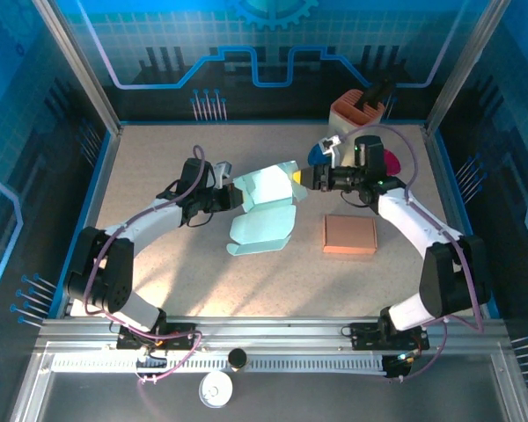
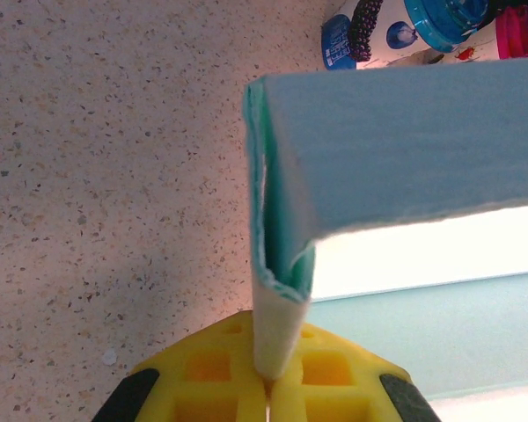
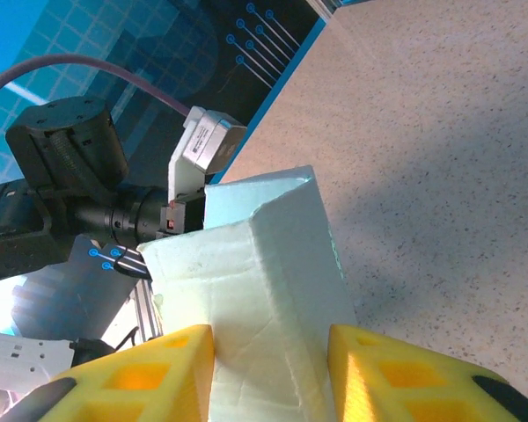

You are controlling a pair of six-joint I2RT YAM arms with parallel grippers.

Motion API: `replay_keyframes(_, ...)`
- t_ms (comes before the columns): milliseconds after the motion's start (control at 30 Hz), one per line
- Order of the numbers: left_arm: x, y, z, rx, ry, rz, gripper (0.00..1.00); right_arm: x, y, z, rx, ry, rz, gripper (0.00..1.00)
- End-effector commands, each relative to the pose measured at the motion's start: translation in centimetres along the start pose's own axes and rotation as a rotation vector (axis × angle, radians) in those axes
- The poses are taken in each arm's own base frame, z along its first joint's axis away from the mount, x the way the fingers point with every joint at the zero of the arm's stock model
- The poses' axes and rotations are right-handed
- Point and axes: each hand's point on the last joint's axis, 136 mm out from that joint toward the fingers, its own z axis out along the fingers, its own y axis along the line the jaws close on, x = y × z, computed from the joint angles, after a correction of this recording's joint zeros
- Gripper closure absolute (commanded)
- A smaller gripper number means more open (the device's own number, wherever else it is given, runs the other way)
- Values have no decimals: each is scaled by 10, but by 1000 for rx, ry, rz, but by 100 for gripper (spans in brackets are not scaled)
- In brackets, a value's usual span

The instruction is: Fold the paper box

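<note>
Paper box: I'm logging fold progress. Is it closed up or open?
Open, half folded: the paper box has raised walls but one panel spread unfolded; left claw and right claw pinch opposite ends.

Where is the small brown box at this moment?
In the top view, the small brown box lies flat on the table, right of centre. It sits just right of the light-blue paper box, apart from it.
</note>
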Motion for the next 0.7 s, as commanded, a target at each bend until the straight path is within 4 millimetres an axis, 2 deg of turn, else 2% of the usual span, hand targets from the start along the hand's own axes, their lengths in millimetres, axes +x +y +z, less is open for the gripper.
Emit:
replay_keyframes(0,-7,-1,2,2,2,24,100,2,17,9,-16,36,-52,61)
replay_keyframes(167,-7,1,5,-1,6,19,100,11,20,16,8,84,-64,61)
replay_keyframes(367,-7,-2,4,3,3,21,100,14,2,17,100,97,-57,61)
replay_keyframes(500,-6,-2,3,-12,8,33,100,15,-3,21,166,109,-94,62)
replay_keyframes(667,-5,1,1,-28,3,33,100,1,24,0,150,23,-156,63)
